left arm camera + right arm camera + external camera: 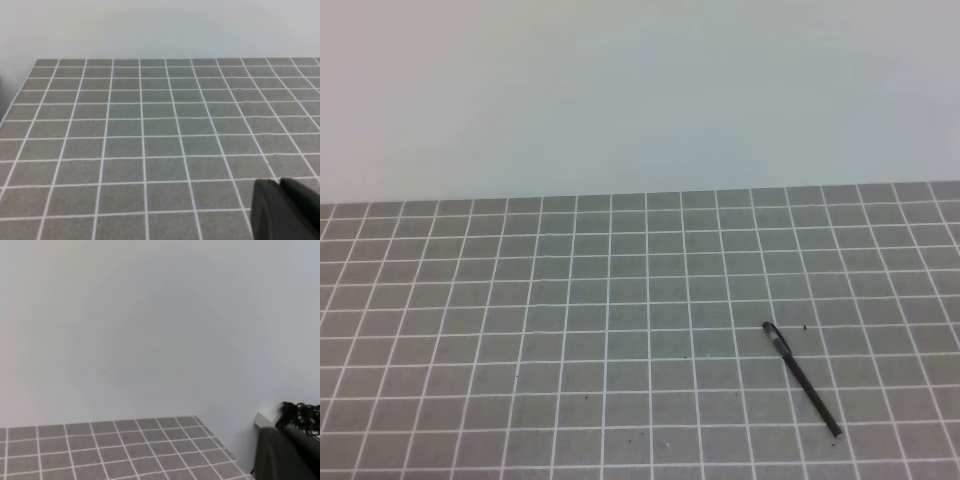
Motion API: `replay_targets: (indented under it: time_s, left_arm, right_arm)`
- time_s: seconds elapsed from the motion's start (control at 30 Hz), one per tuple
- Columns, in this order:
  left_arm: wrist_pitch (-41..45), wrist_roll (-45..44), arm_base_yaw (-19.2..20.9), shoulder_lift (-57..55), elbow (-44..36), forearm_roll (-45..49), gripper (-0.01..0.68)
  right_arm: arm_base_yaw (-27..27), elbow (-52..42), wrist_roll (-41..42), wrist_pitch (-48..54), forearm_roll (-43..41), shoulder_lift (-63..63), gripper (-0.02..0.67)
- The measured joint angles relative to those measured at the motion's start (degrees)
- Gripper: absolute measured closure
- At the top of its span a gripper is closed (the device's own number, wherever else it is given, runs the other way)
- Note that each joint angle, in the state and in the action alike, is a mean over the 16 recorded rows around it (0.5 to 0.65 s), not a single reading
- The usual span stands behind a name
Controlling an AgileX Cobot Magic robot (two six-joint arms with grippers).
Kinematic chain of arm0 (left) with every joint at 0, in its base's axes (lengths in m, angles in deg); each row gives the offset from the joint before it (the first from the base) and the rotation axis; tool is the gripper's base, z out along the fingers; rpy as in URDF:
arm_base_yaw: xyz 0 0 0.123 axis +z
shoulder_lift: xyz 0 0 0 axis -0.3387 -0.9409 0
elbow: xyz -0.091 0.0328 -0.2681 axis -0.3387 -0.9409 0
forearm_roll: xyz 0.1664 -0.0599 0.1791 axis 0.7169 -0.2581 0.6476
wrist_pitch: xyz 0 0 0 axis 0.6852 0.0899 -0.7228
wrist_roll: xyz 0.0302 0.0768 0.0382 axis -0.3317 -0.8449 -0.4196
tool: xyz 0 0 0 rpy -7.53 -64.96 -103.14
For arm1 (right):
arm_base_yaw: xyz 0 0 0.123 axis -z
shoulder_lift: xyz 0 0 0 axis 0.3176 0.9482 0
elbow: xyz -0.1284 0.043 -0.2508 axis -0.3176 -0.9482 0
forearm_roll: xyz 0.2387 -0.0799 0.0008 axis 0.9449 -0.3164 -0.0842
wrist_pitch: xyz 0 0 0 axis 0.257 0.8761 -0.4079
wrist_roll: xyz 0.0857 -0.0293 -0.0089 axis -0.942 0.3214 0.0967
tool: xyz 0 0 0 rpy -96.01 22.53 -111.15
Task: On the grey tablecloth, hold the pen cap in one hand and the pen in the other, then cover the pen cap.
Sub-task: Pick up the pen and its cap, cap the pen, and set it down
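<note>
From the exterior high view the grey tablecloth [570, 330] runs wide under its white grid, its far edge meeting a plain pale wall. The pen [802, 378] lies flat toward the near right corner of the cloth, slanting from upper left down to lower right. Its upper-left end looks thicker, with a light glint, and that may be the pen cap [773, 334] sitting on it; I cannot tell for sure, and no separate cap lies anywhere I can see. A few tiny dark specks [805, 327] dot the cloth near the pen and toward the near edge. Neither arm shows here.

The left wrist view shows what the overhead one misses: the left gripper [285, 207], a dark blurred mass cut off at the lower right corner, its two fingers pressed together with nothing between them. The cloth's far edge and left edge show, but the pen does not.

The right wrist view is mostly wall, with only a far corner of the cloth. The right gripper [287, 452] is a dark shape cropped at the lower right, closed and holding nothing visible, with black cables [300, 417] bunched above it.

No writing is readable anywhere.
</note>
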Motion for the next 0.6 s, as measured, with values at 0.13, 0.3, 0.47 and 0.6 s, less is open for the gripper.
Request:
replay_targets:
  time_s: [0.13,0.3,0.47,0.6]
  left_arm:
    - [0.0,0.0,0.0,0.0,0.0,0.0,0.673]
    - [0.0,0.0,0.0,0.0,0.0,0.0,0.673]
    - [0.0,0.0,0.0,0.0,0.0,0.0,0.673]
    - [0.0,0.0,0.0,0.0,0.0,0.0,0.673]
  right_arm:
    - [0.5,0.0,-0.1,0.3,0.0,-0.3,0.650]
    - [0.5,0.0,-0.1,0.3,0.0,-0.3,0.650]
    - [0.5,-0.2,-0.1,0.4,0.0,-0.3,0.650]
    - [0.5,-0.4,0.6,-0.4,1.4,-0.3,0.650]
